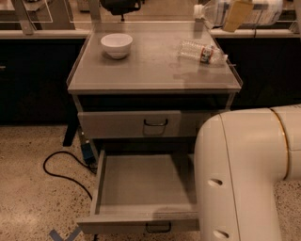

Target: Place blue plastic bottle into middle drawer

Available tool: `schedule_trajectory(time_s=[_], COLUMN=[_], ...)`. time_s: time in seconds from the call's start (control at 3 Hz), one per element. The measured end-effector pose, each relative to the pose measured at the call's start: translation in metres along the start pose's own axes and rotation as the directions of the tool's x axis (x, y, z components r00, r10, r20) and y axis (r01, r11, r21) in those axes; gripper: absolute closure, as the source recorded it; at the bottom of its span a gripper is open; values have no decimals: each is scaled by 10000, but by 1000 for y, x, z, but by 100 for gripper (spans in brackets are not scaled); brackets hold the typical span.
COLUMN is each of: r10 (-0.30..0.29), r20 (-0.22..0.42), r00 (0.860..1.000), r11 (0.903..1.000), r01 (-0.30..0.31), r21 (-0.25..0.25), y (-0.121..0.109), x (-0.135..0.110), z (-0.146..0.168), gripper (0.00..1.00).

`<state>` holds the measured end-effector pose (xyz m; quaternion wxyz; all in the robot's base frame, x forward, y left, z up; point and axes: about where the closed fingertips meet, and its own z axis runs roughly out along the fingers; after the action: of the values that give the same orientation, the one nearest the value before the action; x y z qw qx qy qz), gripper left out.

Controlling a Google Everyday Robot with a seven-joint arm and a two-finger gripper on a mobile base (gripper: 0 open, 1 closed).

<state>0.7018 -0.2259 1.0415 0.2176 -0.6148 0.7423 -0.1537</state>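
Middle drawer (141, 186) stands open, right side hidden behind the arm (249, 174). Small bottle (202, 51) lies on the table (150, 70). Gripper (236, 14) at top right, mostly cut off by the frame edge, is clamped on the blue plastic bottle (215, 12), which is held sideways above the table's back corner, well apart from the drawer.

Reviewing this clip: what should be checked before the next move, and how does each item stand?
1. Grip: hand, top right of view, holds the large clear plastic bottle with white cap: ok.
2. Lift: bottle off the grey tabletop: ok.
3. Target: wide shallow grey middle drawer pulled open: ok.
4. Tray free: visible part bare, right side hidden by white arm: cannot tell.
5. Neighbour: slim clear bottle with red label lies apart from carried bottle: ok.
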Motion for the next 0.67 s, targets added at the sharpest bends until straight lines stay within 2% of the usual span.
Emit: schedule_trajectory(time_s=[0.33, 0.67], r10=[783, 857], r20=[513, 923], r00=[9956, 9920], r11=[9964, 9951], r01=[-799, -899], r21=[294, 421], y=[6, 4], x=[28, 32], z=[-3, 21], gripper=[100, 100])
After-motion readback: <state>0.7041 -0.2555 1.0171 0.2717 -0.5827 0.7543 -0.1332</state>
